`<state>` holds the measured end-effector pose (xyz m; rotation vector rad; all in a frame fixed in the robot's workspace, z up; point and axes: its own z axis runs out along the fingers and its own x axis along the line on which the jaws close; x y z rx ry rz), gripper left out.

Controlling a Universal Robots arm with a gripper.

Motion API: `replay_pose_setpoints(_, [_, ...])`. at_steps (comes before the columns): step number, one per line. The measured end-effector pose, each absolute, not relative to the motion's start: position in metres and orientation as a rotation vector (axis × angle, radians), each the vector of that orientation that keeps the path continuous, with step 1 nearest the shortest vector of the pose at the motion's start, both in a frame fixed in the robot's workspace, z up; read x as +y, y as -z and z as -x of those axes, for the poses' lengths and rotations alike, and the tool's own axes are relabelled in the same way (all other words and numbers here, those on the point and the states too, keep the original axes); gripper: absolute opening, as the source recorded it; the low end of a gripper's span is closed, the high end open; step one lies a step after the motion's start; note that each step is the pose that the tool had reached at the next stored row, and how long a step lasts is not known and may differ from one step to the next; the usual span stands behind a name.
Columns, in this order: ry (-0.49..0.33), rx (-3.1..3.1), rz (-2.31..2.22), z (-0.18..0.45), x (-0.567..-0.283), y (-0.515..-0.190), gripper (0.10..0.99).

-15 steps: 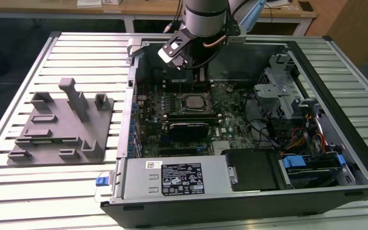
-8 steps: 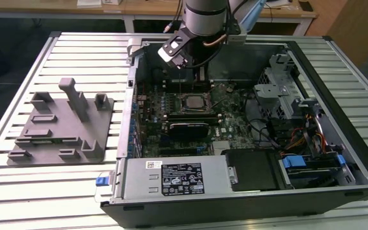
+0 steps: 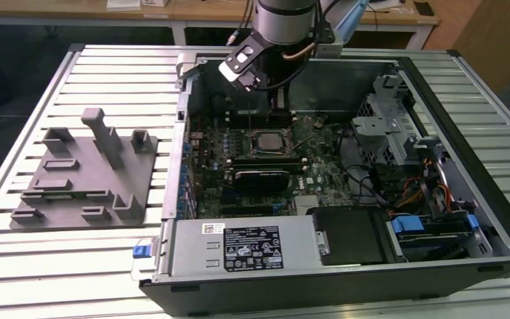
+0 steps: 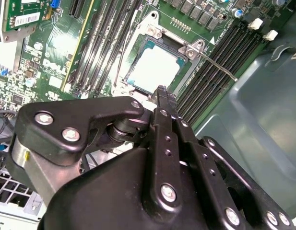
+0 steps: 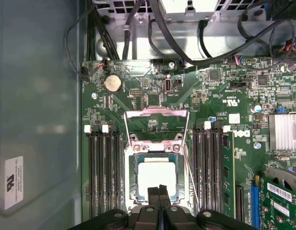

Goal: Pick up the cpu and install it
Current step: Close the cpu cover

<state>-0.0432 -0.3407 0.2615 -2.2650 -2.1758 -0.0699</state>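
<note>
We see the cpu as a small flat square chip with a pale silvery top and a thin darker rim. It lies level and face up, seated squarely in the socket on the green motherboard. The socket's metal retaining frame is swung open just beside it, leaving the chip's top uncovered. Dark memory slots run along both of its sides. In the exterior view the cpu sits near the board's middle.

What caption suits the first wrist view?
Shut jaws poised by the silvery cpu, seated in the open socket of a green circuit board.
</note>
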Motion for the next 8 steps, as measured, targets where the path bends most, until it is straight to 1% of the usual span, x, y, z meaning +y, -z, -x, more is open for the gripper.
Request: replay_pose_setpoints(8, [0.07,-2.176,2.265,0.0432,-0.3407,-0.2694,0.106])
